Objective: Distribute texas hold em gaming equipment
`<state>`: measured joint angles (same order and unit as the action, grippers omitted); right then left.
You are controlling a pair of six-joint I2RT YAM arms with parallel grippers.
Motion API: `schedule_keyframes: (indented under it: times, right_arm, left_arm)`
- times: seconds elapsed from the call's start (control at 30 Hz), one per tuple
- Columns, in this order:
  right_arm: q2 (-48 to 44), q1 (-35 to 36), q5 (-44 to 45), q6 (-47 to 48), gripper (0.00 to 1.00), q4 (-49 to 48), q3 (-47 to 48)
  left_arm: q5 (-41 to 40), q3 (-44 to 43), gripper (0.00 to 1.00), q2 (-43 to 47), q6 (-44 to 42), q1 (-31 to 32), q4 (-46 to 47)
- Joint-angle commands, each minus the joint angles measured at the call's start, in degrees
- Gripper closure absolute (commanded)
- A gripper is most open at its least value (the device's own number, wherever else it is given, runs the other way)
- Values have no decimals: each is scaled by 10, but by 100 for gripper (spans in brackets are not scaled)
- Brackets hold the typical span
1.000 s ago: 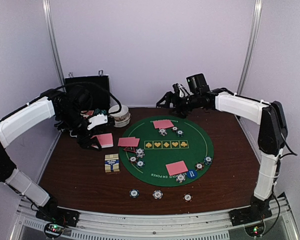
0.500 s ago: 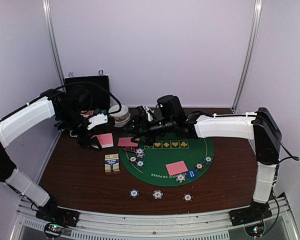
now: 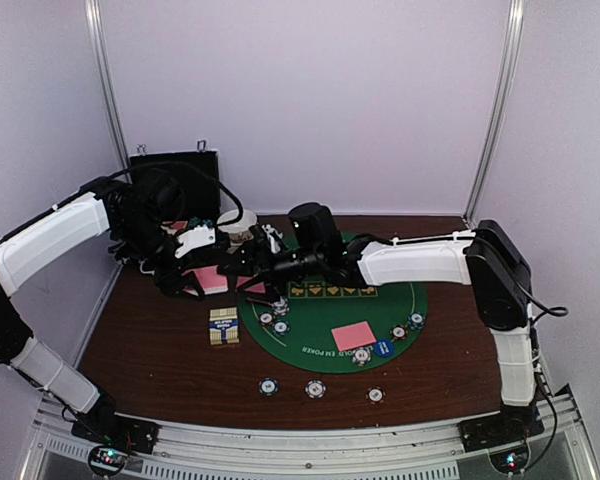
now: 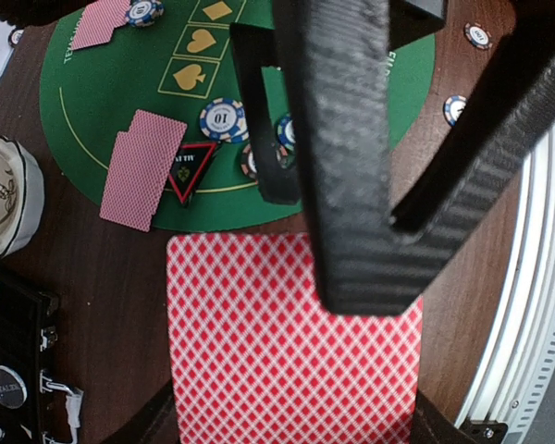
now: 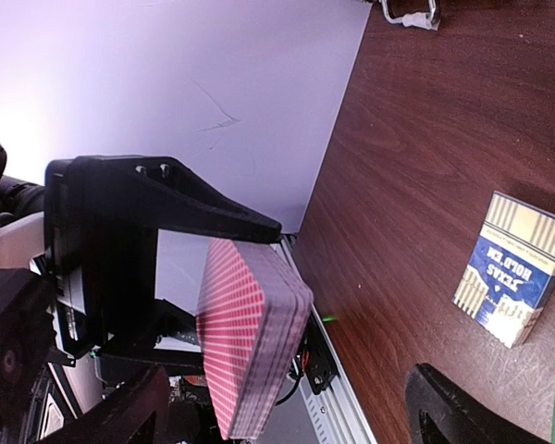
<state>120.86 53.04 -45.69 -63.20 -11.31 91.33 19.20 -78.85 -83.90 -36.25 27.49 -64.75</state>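
Dark wood surface point(image 3: 150, 350) inside white walls, green mat point(image 3: 390, 300) at centre. Left gripper point(image 3: 192, 283) is clamped on the deck of pink-backed cards point(image 4: 259, 370), held above the wood off the mat's left edge. Right gripper point(image 3: 238, 266) extends across the mat, jaws wide and empty, just beside the deck. The deck sits straight ahead of it, edge-on. Likely next: right arm takes the top card.

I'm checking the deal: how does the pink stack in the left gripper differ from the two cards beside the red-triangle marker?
The stack is thick, many cards squared together; the two cards are a thin, slightly fanned pair. The stack is clamped in the left gripper above the table; the two cards lie flat at the edge of the green mat. Both show pink diamond-patterned backs.
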Motion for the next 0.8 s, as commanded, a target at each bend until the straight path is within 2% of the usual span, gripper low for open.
schedule_keyframes:
  times: [0.0, 0.47, 0.77]
  right_arm:
    - [23, 8, -11, -17, 9, -34, 42]
    - [110, 20, -32, -49, 11, -30, 138]
    - [133, 20, -42, -61, 14, -30, 159]
  left_arm:
    - [17, -17, 100, 8, 6, -1, 13]
    - [24, -22, 100, 8, 3, 0, 11]
    - [24, -23, 100, 9, 2, 0, 9]
